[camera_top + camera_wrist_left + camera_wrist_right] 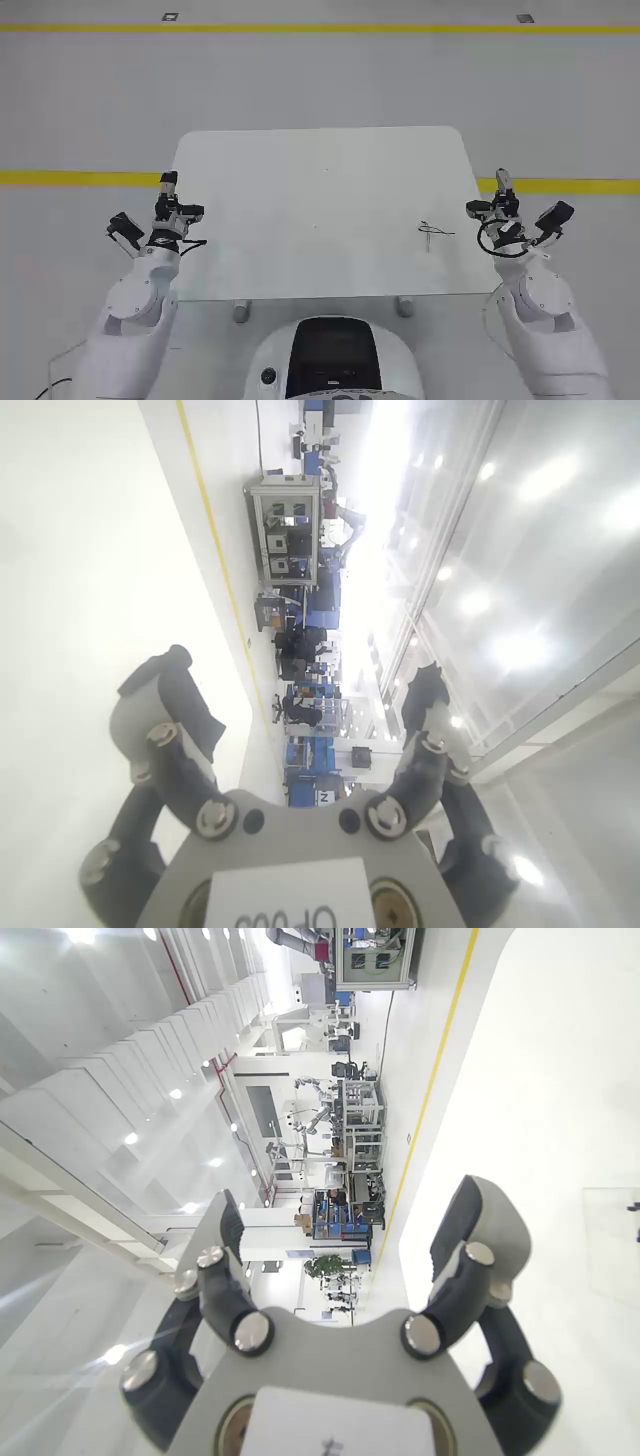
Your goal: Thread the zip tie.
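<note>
Thin dark zip tie point(432, 233), crossed over itself, lies on white tabletop point(320, 200) near right gripper point(347, 1195), fingers apart; left gripper point(299, 672) likewise spread, empty.

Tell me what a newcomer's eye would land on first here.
A thin black zip tie lies on the white rectangular table, near its right edge. The left gripper and right gripper sit at the table's opposite side edges, fingers open, both holding nothing.

I see bare table point(300, 200) from my left gripper point(168, 180) rightward to the zip tie point(432, 233). My right gripper point(503, 180) hangs just beyond.
</note>
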Available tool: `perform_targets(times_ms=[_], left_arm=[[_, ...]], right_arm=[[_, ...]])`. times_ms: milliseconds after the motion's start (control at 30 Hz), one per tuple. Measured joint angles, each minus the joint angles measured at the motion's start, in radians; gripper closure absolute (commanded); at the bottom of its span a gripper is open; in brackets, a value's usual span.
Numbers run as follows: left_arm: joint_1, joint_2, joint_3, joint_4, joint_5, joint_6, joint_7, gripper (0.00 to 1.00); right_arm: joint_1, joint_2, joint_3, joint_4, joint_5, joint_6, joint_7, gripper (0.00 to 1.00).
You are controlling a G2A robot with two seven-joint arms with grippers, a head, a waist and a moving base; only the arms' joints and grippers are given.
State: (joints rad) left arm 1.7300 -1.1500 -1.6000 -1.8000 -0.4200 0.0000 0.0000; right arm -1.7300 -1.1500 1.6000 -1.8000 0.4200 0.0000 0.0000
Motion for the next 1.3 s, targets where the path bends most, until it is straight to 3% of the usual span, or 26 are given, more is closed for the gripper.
perform_targets(times_ms=[33, 67, 100, 133, 167, 200, 233, 267, 400, 533, 733, 1133, 1200, 1300], left_arm=[[0.0, 0.0, 0.0, 0.0, 0.0, 0.0, 0.0, 0.0], [0.0, 0.0, 0.0, 0.0, 0.0, 0.0, 0.0, 0.22], [0.0, 0.0, 0.0, 0.0, 0.0, 0.0, 0.0, 0.22], [0.0, 0.0, 0.0, 0.0, 0.0, 0.0, 0.0, 0.0], [0.0, 0.0, 0.0, 0.0, 0.0, 0.0, 0.0, 0.0], [0.0, 0.0, 0.0, 0.0, 0.0, 0.0, 0.0, 0.22], [0.0, 0.0, 0.0, 0.0, 0.0, 0.0, 0.0, 0.0], [0.0, 0.0, 0.0, 0.0, 0.0, 0.0, 0.0, 0.0], [0.0, 0.0, 0.0, 0.0, 0.0, 0.0, 0.0, 0.0], [0.0, 0.0, 0.0, 0.0, 0.0, 0.0, 0.0, 0.0], [0.0, 0.0, 0.0, 0.0, 0.0, 0.0, 0.0, 0.0], [0.0, 0.0, 0.0, 0.0, 0.0, 0.0, 0.0, 0.0], [0.0, 0.0, 0.0, 0.0, 0.0, 0.0, 0.0, 0.0], [0.0, 0.0, 0.0, 0.0, 0.0, 0.0, 0.0, 0.0]], right_arm=[[0.0, 0.0, 0.0, 0.0, 0.0, 0.0, 0.0, 0.22], [0.0, 0.0, 0.0, 0.0, 0.0, 0.0, 0.0, 0.22], [0.0, 0.0, 0.0, 0.0, 0.0, 0.0, 0.0, 0.0], [0.0, 0.0, 0.0, 0.0, 0.0, 0.0, 0.0, 0.22], [0.0, 0.0, 0.0, 0.0, 0.0, 0.0, 0.0, 0.0], [0.0, 0.0, 0.0, 0.0, 0.0, 0.0, 0.0, 0.0], [0.0, 0.0, 0.0, 0.0, 0.0, 0.0, 0.0, 0.22], [0.0, 0.0, 0.0, 0.0, 0.0, 0.0, 0.0, 0.0], [0.005, 0.01, 0.015, -0.016, -0.055, 0.007, 0.038, 0.0], [0.023, 0.024, 0.02, -0.028, -0.318, 0.082, 0.14, 0.0], [0.075, 0.04, -0.023, 0.012, -0.587, 0.171, 0.306, 0.0], [0.083, 0.042, -0.027, 0.012, -0.62, 0.168, 0.304, 0.0], [0.094, 0.048, -0.036, 0.01, -0.673, 0.156, 0.33, 0.0], [0.13, 0.058, -0.049, 0.014, -0.835, 0.167, 0.434, 0.0]])
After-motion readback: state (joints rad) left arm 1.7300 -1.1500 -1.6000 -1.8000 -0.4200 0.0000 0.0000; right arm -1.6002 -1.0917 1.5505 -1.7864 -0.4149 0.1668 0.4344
